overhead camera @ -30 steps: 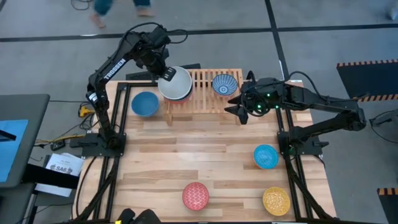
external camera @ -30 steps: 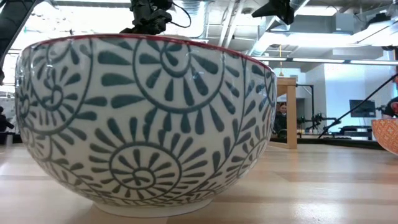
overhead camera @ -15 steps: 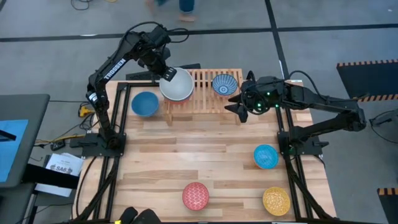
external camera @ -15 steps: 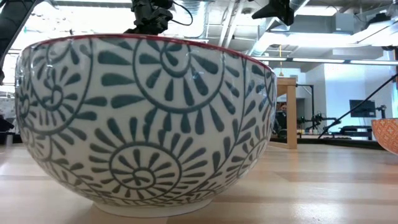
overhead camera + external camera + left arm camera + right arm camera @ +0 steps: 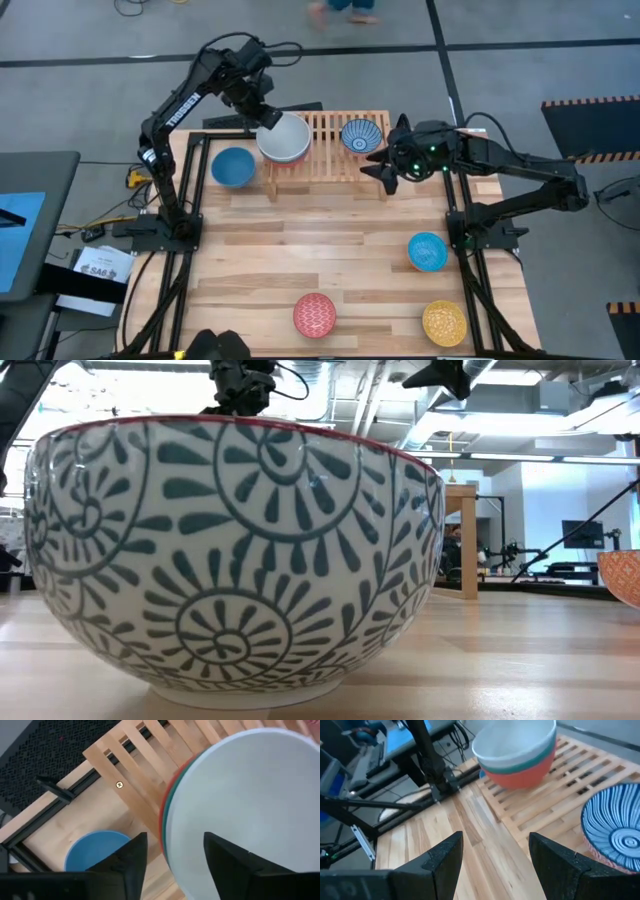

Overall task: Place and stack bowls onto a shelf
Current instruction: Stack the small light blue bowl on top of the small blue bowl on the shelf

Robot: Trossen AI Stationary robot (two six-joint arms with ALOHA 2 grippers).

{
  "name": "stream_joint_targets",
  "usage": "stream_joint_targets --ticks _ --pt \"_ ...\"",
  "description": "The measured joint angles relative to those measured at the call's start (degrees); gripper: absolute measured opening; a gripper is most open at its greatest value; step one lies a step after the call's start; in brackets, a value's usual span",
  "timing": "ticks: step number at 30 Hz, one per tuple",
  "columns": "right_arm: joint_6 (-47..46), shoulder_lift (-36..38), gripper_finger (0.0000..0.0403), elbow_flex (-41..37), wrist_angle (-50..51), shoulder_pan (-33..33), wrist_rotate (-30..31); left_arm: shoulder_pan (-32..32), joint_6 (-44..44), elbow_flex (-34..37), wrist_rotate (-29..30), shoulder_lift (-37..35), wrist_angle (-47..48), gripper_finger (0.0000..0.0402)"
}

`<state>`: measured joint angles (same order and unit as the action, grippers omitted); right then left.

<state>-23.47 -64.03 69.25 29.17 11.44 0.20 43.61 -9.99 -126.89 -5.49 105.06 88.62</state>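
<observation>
- Table (image 5: 330,250): pale plank top on a dark frame, smooth with long grain. It carries the loose bowls, well spaced, probably so that each can be gripped by its rim.
- Shelf (image 5: 325,150): low light-wood rack with a slatted top, at the far edge of the table. Its flat slats give the round bowl feet a level seat.
- Left gripper (image 5: 170,862): above the shelf's left end, jaws apart and straddling the left rim of the white bowl (image 5: 283,138). Nothing is clamped; this reads as a release.
- Right gripper (image 5: 492,857): just beside the shelf's right end, jaws wide apart and empty. It seems to be waiting.
- Stack: the white bowl nests in a teal bowl (image 5: 530,762), which nests in a red bowl (image 5: 520,777). All are glossy and smooth, with like curves, so they sit snug.
- Blue-white bowl (image 5: 360,135): striped inside, sitting alone on the shelf's right part.
- Blue bowl (image 5: 233,166): plain, on the table just left of the shelf.
- Light blue bowl (image 5: 427,251), patterned red bowl (image 5: 314,315) and yellow bowl (image 5: 444,322): on the near table, not yet shelved.
- Patterned bowl (image 5: 230,550): teal sunburst motifs on white with a red rim, filling the low view.
</observation>
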Motion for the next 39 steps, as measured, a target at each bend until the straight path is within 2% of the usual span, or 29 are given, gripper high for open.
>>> stream_joint_targets --ticks 7,14,19,25,28,31,36,39 --pt "3.9 0.5 0.0253 0.0 -8.7 0.5 0.5 2.6 1.1 -8.2 -2.2 -0.2 -1.2 0.0194" --pt "4.1 0.4 0.0253 0.0 -12.0 3.3 1.5 3.5 2.4 -5.4 -6.6 -9.8 -16.2 0.0194" --pt "4.1 0.4 0.0253 0.0 -13.4 4.7 1.4 0.3 3.6 -5.4 -8.9 -15.4 -24.2 0.0194" --pt "4.1 0.4 0.0253 0.0 -19.1 4.9 1.4 -7.6 7.7 -3.5 -9.1 -18.2 -31.0 0.0194" --pt "4.5 0.4 0.0253 0.0 -21.5 4.8 1.4 -11.8 7.5 4.8 -9.2 -20.0 -37.2 0.0194" --pt "5.2 0.4 0.0253 0.0 -22.3 4.9 1.4 -15.7 4.7 18.4 -9.2 -23.9 -48.4 0.0194" --pt "8.3 1.2 0.0253 0.0 -20.9 4.6 1.1 -21.1 -3.0 44.3 -7.5 -33.2 -80.4 0.0194" --pt "9.0 1.6 0.0253 -0.1 -19.9 4.6 -0.1 -23.4 -5.5 56.7 -5.9 -38.1 -95.4 0.0195"
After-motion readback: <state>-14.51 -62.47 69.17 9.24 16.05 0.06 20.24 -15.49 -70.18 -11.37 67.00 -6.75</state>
